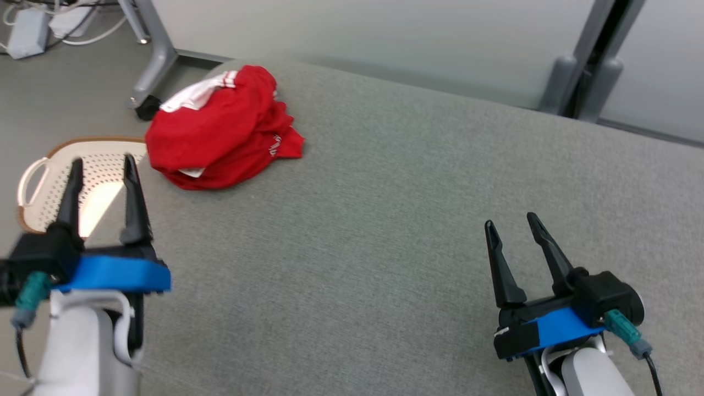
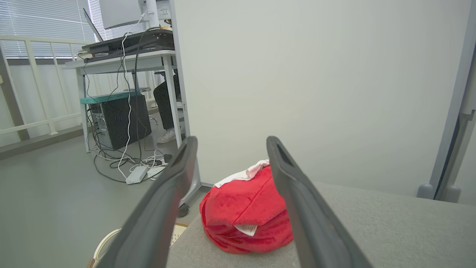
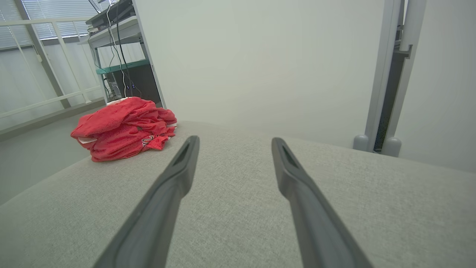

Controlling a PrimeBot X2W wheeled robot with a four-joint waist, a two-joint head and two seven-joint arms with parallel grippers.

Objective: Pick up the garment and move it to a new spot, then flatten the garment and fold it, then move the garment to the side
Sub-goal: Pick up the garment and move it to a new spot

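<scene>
Head view: the red garment (image 1: 223, 129) is seen bunched on the grey table (image 1: 385, 231), ahead of the left gripper's (image 1: 103, 161) fingertips and slightly to their right, well apart from the right gripper (image 1: 510, 220). Both finger pairs are spread wide and empty — presumably readied for the first pick-up, the left being nearer.

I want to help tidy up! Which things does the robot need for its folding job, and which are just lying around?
For the job: red garment, crumpled; grey surface under it; left pincer and right pincer, both open and empty.

Just lying about: white basket; white power box on the floor; computer tower under a desk.
</scene>
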